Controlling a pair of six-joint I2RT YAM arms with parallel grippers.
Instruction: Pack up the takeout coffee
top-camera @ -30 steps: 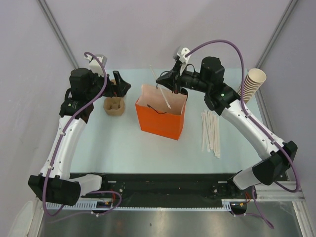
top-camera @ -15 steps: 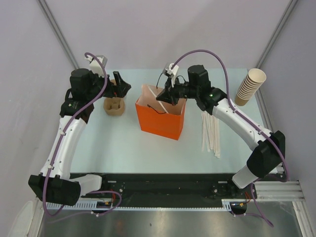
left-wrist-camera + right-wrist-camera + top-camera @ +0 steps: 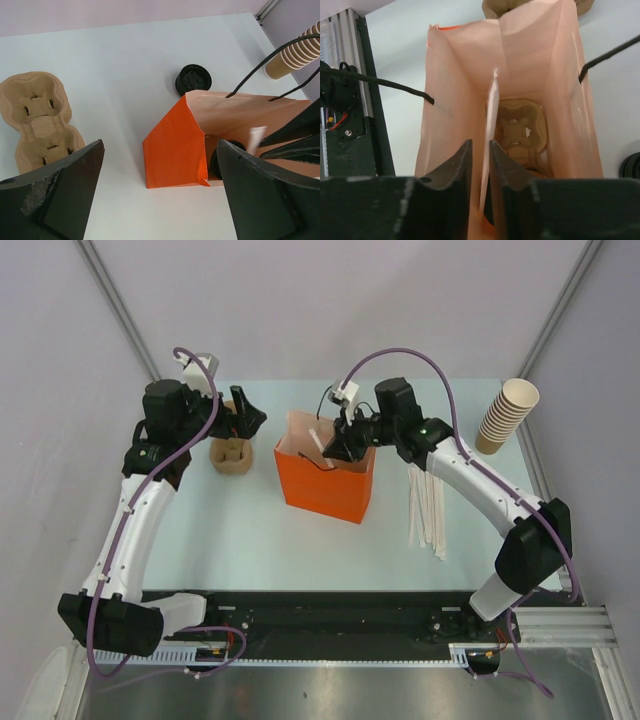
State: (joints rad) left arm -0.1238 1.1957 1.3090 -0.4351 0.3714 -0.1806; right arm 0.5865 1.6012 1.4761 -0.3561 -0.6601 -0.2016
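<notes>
1. Here, the takeout coffee (image 3: 216,162) sits low inside the orange bag (image 3: 322,490), which stands in the middle of the table (image 3: 250,540).
2. The right gripper (image 3: 335,447) hangs at the bag's mouth, above the coffee and apart from it. Its jaws stand a narrow way apart.
3. A paper-wrapped straw (image 3: 490,125) runs down through that gap into the bag. It lies close to one finger (image 3: 512,180) with bare space on its other side, so it is not pinched.
4. The left gripper (image 3: 247,420) is left of the bag and well apart from the coffee, jaws spread wide with nothing between them. It hovers over the far end of a moulded carrier (image 3: 231,454) lying on the table.
5. Only a curved piece of the coffee's black lid shows, in the left wrist view. The bag's wall and a finger of the left gripper cut off the rest, and the brown cup is hidden.
6. The right wrist view shows a second carrier (image 3: 520,127) on the bag's floor. The fingers cover the near part of that floor, so I cannot tell whether the coffee stands in it.
7. From above, the right arm covers much of the bag's opening, and the coffee cannot be made out there.
8. A stack of black lids (image 3: 193,80) stands just beyond the bag and shows only in the two wrist views.
</notes>
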